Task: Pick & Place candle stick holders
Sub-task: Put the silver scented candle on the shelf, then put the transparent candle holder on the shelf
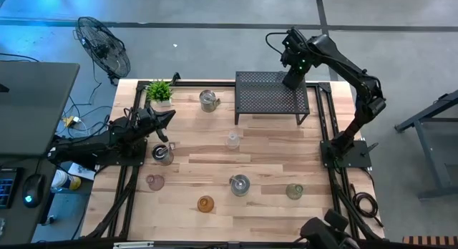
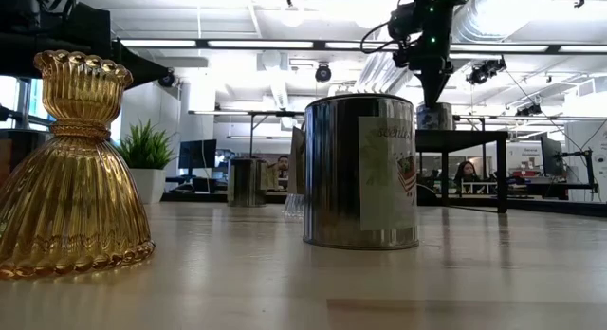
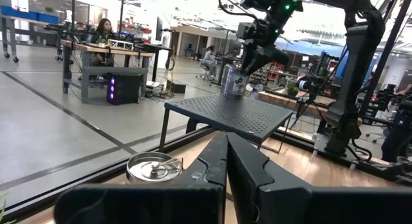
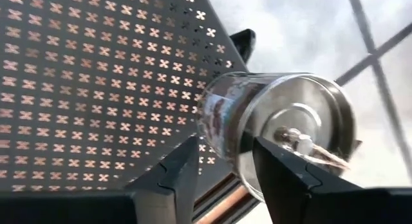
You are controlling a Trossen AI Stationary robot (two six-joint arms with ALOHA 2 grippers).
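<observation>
Where high view hides it, right claw (image 4: 222, 166) is part open at holder's rim.

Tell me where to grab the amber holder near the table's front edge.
Take the amber holder at its narrow waist, between flared rim and wide ribbed base. It stands upright, so a claw probably does best descending from above, fingers straddling the neck. Nothing crowds it.

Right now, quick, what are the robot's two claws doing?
Left gripper: shut, holding nothing, raised over the table's left side.
Right gripper: part open by a silvery glass candle holder at the black mesh rack.
</observation>
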